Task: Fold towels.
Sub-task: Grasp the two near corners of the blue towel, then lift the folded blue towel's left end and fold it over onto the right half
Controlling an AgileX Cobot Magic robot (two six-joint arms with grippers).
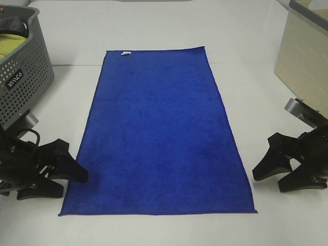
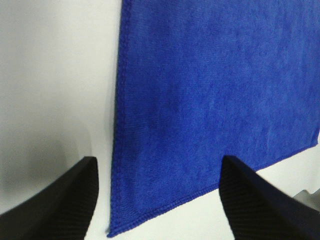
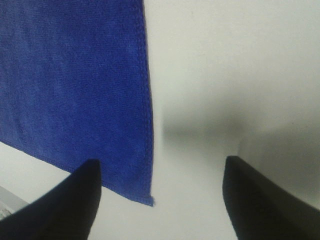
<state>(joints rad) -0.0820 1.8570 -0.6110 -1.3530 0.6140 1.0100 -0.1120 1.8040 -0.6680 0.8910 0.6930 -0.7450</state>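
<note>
The blue towel [image 1: 159,128] lies flat. My left claw [image 1: 75,185] and right claw [image 1: 266,183] flank its near corners, both spread wide, empty.

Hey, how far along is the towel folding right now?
Done: the blue towel lies spread flat on the table, white tag at the far edge. In hand: nothing is gripped; the left gripper and right gripper are open, each by a near corner. Left: every fold, since no edge is turned over.
</note>
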